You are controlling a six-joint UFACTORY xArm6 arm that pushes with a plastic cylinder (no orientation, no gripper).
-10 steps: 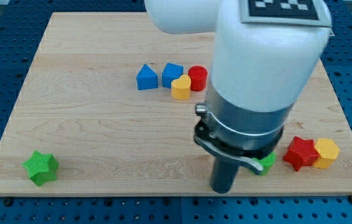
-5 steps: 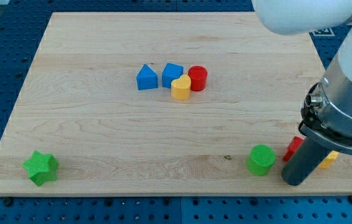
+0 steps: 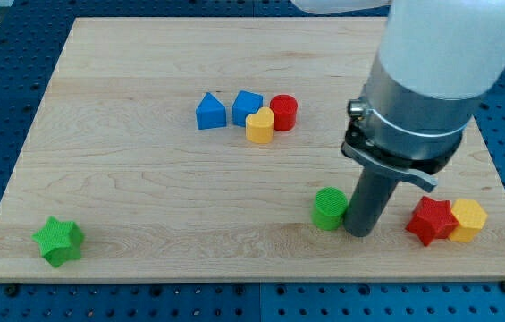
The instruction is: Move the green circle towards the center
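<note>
The green circle (image 3: 329, 207) is a short green cylinder standing on the wooden board (image 3: 127, 170), right of the middle and toward the view's bottom. My tip (image 3: 358, 232) is the lower end of the dark rod; it stands right against the green circle's right side, touching or nearly touching it. The arm's big white and grey body rises above the rod at the view's upper right.
A blue house-shaped block (image 3: 210, 112), a blue block (image 3: 246, 105), a yellow heart (image 3: 259, 126) and a red cylinder (image 3: 283, 112) cluster above the middle. A red star (image 3: 432, 220) and a yellow block (image 3: 468, 219) sit at the bottom right. A green star (image 3: 58, 241) lies bottom left.
My tip has swung from the circle's left, round to its right, then moved left and up. The green circle has slid left and a little up, away from the red star.
</note>
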